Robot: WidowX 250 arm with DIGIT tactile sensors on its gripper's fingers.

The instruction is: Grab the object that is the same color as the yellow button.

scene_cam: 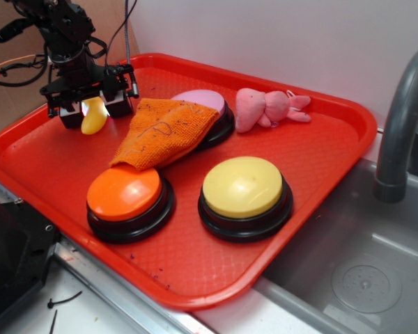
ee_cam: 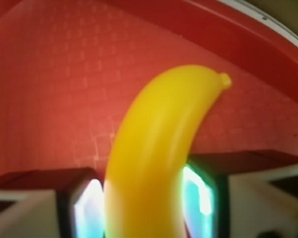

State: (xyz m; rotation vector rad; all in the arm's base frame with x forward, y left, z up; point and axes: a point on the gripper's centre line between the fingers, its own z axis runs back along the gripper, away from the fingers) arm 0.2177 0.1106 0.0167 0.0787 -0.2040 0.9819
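Gripper (scene_cam: 92,110) clenched on yellow toy banana (scene_cam: 93,116) at far-left of red tray (scene_cam: 320,149); whether banana touches the tray is unclear. Yellow button (scene_cam: 244,195) near front. Steel sink (scene_cam: 362,271) right, grey faucet (scene_cam: 403,118), white wall (scene_cam: 299,35) behind.

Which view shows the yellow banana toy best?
The wrist view: the banana toy fills the frame between the fingers. The exterior view shows only its lower part under the gripper.
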